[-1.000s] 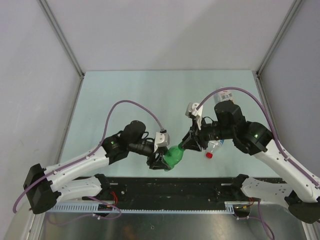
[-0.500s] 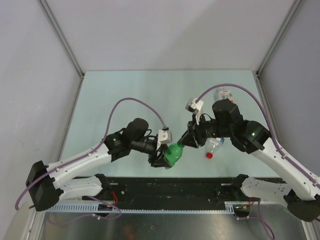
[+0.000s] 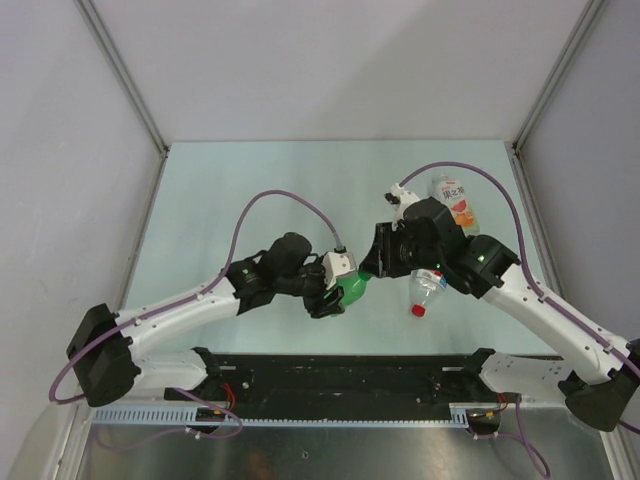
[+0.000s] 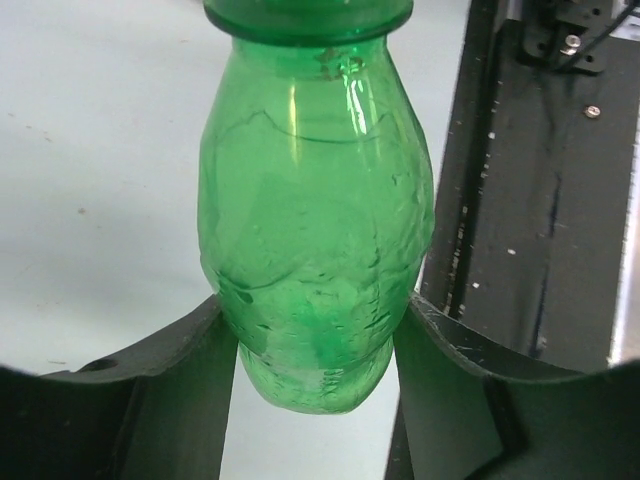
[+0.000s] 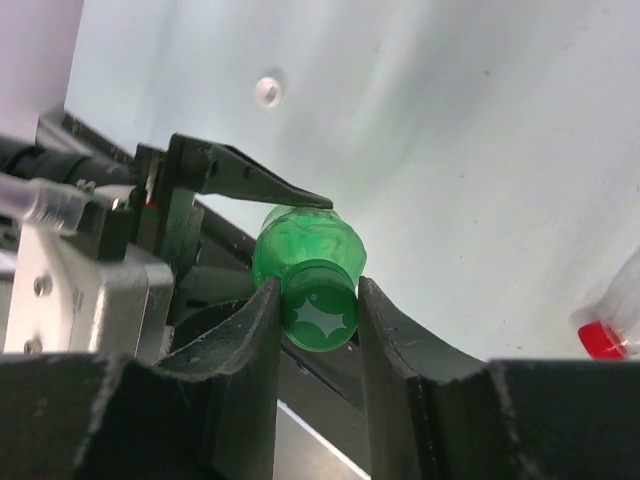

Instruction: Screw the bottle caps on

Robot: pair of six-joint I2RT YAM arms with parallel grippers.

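The small green bottle (image 3: 354, 289) is held in the air between my two grippers, tilted with its cap end higher. My left gripper (image 3: 332, 298) is shut on its lower body (image 4: 315, 250), one finger on each side. My right gripper (image 3: 373, 268) is shut on the green cap (image 5: 320, 312), which sits on the bottle's neck. The slim clear bottle (image 3: 427, 287) lies on the table under my right arm with its red cap (image 3: 418, 309) on; the cap also shows in the right wrist view (image 5: 603, 340). The wider clear bottle (image 3: 456, 198) lies behind my right arm. The white cap (image 5: 268, 90) lies loose on the table.
The black base rail (image 3: 350, 370) runs along the table's near edge, just below the held bottle. Grey walls close in the pale green table (image 3: 250, 190) on three sides.
Both arms have shifted forward and down a little with the green bottle between them. The right wrist has turned and drawn closer to the wider bottle; both grips have held.
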